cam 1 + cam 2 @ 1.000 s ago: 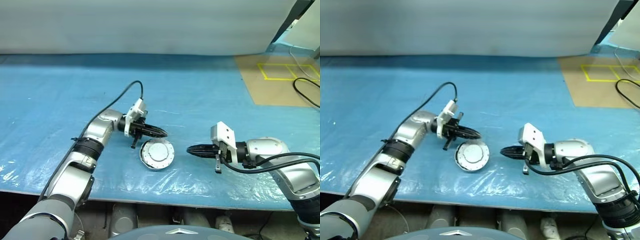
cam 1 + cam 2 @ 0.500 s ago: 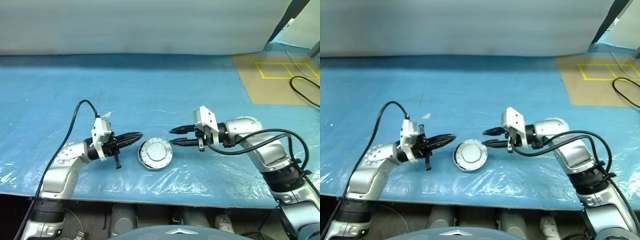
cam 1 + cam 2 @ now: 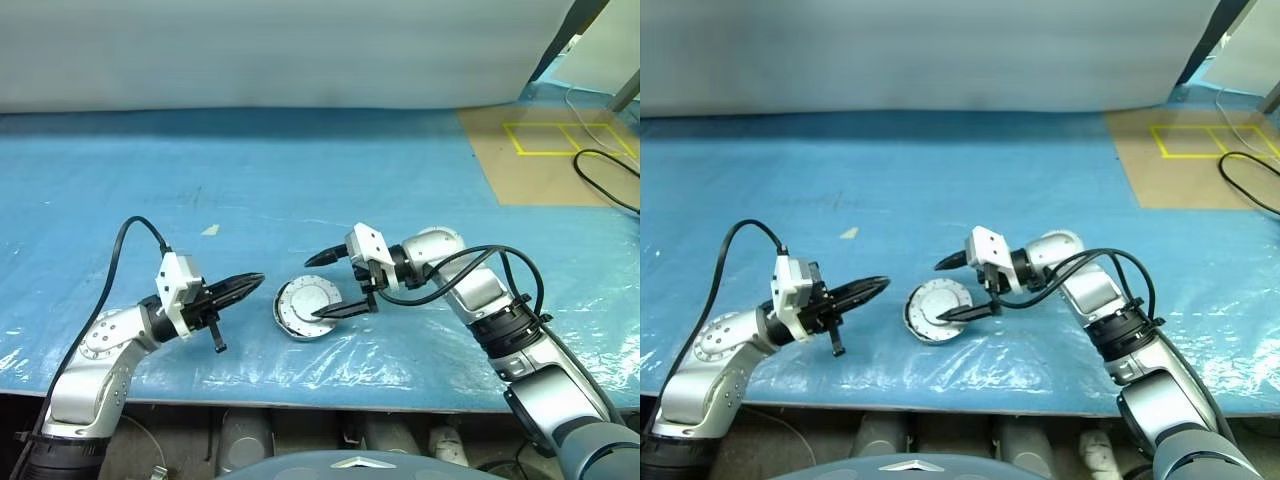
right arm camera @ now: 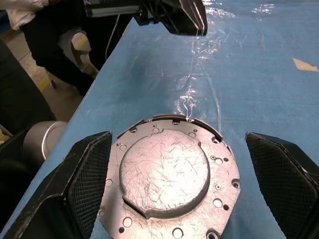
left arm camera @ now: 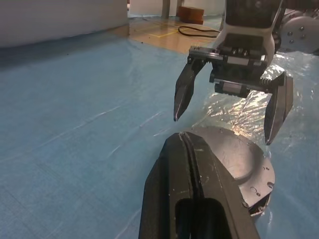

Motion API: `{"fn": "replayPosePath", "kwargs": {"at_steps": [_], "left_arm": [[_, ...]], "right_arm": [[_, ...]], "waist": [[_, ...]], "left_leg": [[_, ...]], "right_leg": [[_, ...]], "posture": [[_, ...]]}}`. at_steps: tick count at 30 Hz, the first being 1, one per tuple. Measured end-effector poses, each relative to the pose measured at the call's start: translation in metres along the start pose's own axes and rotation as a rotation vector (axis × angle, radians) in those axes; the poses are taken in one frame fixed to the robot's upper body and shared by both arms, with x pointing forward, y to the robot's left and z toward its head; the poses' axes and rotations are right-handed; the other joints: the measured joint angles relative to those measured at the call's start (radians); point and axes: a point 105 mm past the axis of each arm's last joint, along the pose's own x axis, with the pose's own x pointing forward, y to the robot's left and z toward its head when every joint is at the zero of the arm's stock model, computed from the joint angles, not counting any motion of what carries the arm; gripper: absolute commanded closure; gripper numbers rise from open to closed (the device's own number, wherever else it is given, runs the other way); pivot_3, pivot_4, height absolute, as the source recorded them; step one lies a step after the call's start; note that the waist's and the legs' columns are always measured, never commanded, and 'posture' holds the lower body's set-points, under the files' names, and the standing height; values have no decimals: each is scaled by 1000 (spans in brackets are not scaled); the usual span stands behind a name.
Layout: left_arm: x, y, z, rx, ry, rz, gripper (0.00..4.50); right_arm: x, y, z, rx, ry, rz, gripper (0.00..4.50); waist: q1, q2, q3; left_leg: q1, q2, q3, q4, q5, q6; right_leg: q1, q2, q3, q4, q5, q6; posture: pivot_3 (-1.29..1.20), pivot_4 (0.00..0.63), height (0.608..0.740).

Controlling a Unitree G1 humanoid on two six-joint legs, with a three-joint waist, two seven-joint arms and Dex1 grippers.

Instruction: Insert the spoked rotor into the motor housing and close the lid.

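My right gripper (image 3: 326, 286) is spread wide, straddling the closed lid (image 3: 311, 305). My left gripper (image 3: 252, 283) is pressed together, just beside it.

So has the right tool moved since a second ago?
Yes. The right tool has swung in toward the closed motor housing on the blue sheet; it was off to the housing's right, and now its open fingers straddle it.

The housing (image 3: 311, 308) lies on the surface (image 3: 300, 180), near its front edge, lid (image 4: 165, 178) on top. Left gripper (image 3: 250, 284) sits just left of it, apart. Right gripper (image 3: 322, 287) straddles it from the right, one finger behind, one in front.
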Motion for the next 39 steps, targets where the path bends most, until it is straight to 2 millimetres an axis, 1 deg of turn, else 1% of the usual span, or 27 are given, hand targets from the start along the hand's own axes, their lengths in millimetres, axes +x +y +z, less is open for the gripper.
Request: {"fn": "replayPosePath", "kwargs": {"at_steps": [3,5,11,17,23,28,29,30,33,39], "left_arm": [[-5,-6,-6,-5,30,1,4500],[-9,-9,-11,-9,57,-3,4500],[-9,-9,-9,30,65,-21,4500],[-14,-8,-19,58,93,-40,4500],[-14,-11,-25,57,91,-56,4500],[-17,-9,-30,58,91,-54,4500],[-16,-9,-30,61,89,-54,4500],[-16,-8,-29,63,87,-55,4500],[-15,-9,-29,64,84,-56,4500],[-13,-9,-29,61,81,-51,4500]], "right_arm": [[0,7,-11,19,20,16,14],[0,10,-14,29,27,26,14],[1,12,-15,-10,44,35,14],[6,9,-18,0,35,14,14],[9,7,-18,11,23,-5,14],[10,5,-20,19,25,-21,14],[11,4,-21,21,27,-28,400],[11,3,-21,22,27,-33,595],[12,3,-22,24,31,-38,1512],[12,2,-23,20,36,-41,1518]], "waist": [[-7,0,0],[-11,0,0],[-13,0,0],[-13,0,0],[-12,0,0],[-12,0,0],[-12,0,0],[-12,0,0],[-12,0,0],[-12,0,0]], "left_leg": [[1,1,0,0,0,0],[1,1,0,0,0,0],[2,1,0,1,0,0],[1,1,0,1,0,0],[2,1,0,1,0,0],[2,1,0,2,0,0],[2,1,0,2,0,0],[2,1,0,2,0,0],[2,1,1,2,0,0],[3,1,1,4,0,0]], "right_leg": [[0,1,0,0,0,0],[0,1,0,0,0,0],[1,1,0,1,0,-1],[0,1,0,1,0,-1],[0,1,0,1,0,-1],[0,1,0,2,0,-1],[1,1,0,2,0,-1],[1,1,0,2,0,-1],[1,1,0,3,0,-1],[1,1,0,5,0,-1]], "posture": [[0,150,740],[0,150,740],[0,150,740],[0,150,740],[0,150,740],[0,150,740],[0,150,740],[0,150,740],[0,150,740],[0,150,740]]}}
